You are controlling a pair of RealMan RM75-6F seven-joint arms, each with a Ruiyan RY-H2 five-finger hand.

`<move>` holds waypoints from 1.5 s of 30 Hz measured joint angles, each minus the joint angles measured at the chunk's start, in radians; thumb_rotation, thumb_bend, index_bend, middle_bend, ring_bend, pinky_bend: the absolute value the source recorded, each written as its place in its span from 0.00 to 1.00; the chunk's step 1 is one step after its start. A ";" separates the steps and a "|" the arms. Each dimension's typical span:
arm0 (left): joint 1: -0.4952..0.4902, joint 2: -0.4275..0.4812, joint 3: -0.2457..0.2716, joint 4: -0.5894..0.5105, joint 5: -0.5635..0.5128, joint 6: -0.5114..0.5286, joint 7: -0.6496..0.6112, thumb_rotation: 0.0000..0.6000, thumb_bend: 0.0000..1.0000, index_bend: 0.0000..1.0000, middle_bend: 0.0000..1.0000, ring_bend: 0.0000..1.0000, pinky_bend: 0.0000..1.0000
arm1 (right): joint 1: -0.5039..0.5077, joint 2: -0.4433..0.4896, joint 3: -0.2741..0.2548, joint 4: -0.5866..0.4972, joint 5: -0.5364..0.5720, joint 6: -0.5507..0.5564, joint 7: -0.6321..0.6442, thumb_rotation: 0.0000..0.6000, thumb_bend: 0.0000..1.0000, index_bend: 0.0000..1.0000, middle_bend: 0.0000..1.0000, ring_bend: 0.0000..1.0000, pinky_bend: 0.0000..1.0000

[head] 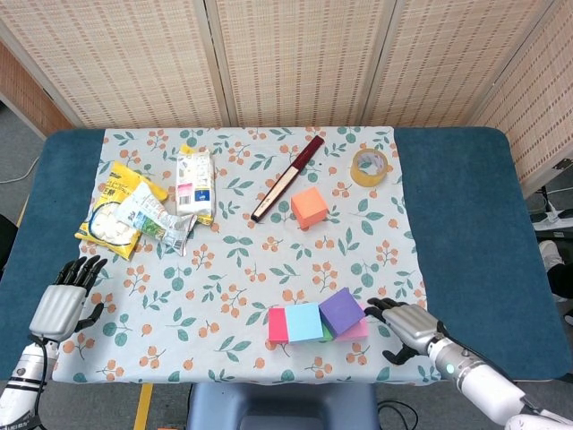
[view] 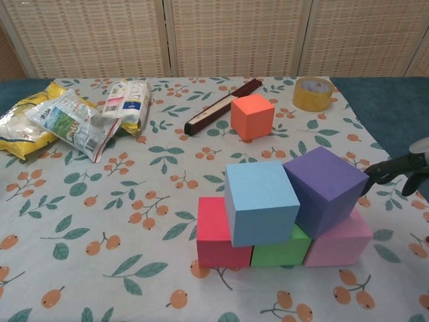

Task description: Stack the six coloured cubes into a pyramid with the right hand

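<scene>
This is looking like a robot test room, not a home. A table [head: 466,224] with blue padding is standing in front of woven folding screens [head: 295,58], which are closing off the space behind it. A flowered cloth [head: 242,269] is covering the middle, and loose props are lying on it: snack bags [head: 134,210], a tape roll [head: 370,166], foam cubes [view: 281,208].
</scene>
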 measured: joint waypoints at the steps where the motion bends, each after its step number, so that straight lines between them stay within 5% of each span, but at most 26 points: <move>1: 0.000 0.000 0.000 0.000 -0.001 -0.001 -0.001 1.00 0.41 0.00 0.06 0.01 0.10 | 0.002 0.000 -0.003 -0.001 0.001 -0.002 0.002 0.99 0.29 0.14 0.01 0.00 0.14; 45: 0.001 0.007 0.000 -0.002 -0.001 0.003 -0.009 1.00 0.41 0.00 0.06 0.01 0.10 | 0.045 0.070 -0.059 -0.049 -0.065 -0.056 0.079 0.98 0.29 0.15 0.01 0.00 0.14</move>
